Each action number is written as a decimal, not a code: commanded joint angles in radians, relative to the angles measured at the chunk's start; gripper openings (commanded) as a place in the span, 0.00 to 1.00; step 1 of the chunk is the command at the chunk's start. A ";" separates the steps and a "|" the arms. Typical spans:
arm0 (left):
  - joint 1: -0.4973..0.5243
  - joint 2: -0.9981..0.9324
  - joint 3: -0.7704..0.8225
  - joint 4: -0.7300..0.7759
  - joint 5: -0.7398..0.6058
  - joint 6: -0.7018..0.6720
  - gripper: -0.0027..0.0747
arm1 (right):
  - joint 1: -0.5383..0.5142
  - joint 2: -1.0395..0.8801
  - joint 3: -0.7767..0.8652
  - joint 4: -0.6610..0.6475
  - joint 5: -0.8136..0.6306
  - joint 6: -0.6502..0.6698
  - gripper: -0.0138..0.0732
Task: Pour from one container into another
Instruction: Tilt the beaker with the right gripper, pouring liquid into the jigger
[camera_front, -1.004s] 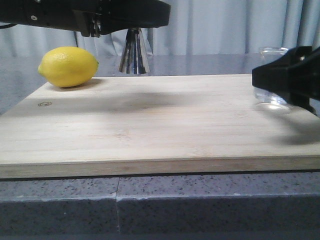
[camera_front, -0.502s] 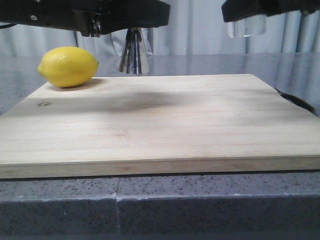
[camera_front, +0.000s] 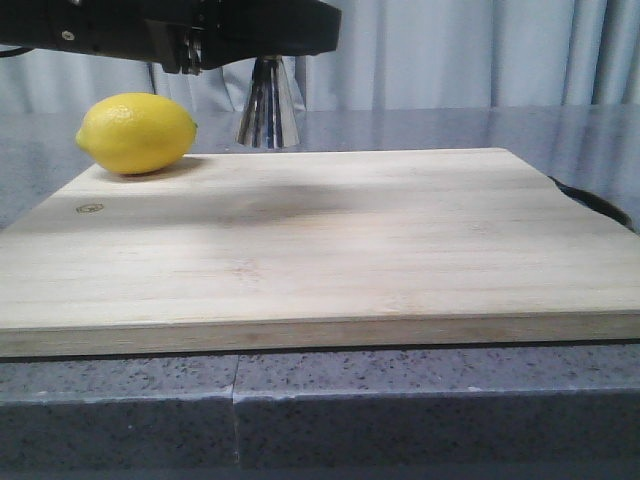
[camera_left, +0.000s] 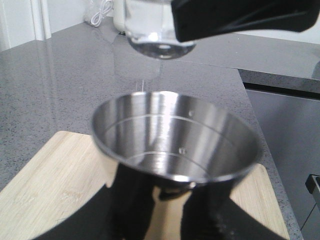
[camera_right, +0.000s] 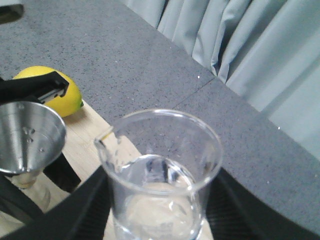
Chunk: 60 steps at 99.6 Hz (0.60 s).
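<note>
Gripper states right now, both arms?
Left gripper: shut on the jigger.
Right gripper: shut on the glass beaker.

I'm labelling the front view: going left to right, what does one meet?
Lemon → steel jigger, held up by the left arm → bare stretch of wooden cutting board.

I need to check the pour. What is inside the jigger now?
The jigger's upper cup shows bare steel with a few droplets and no pooled liquid. The beaker, with clear liquid inside, is upright. The jigger's lower cone is hidden from both wrist cameras.
</note>
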<state>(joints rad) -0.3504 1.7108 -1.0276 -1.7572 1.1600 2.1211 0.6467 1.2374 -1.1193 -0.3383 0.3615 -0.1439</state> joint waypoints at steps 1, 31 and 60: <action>-0.006 -0.049 -0.021 -0.092 0.097 0.000 0.32 | 0.039 -0.003 -0.085 -0.106 -0.026 -0.013 0.52; -0.006 -0.049 -0.021 -0.092 0.097 0.000 0.32 | 0.170 0.057 -0.148 -0.371 0.050 -0.013 0.52; -0.006 -0.049 -0.021 -0.092 0.097 0.000 0.32 | 0.219 0.059 -0.148 -0.548 0.067 -0.013 0.52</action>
<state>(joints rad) -0.3504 1.7108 -1.0276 -1.7572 1.1600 2.1211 0.8586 1.3243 -1.2280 -0.7917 0.4716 -0.1493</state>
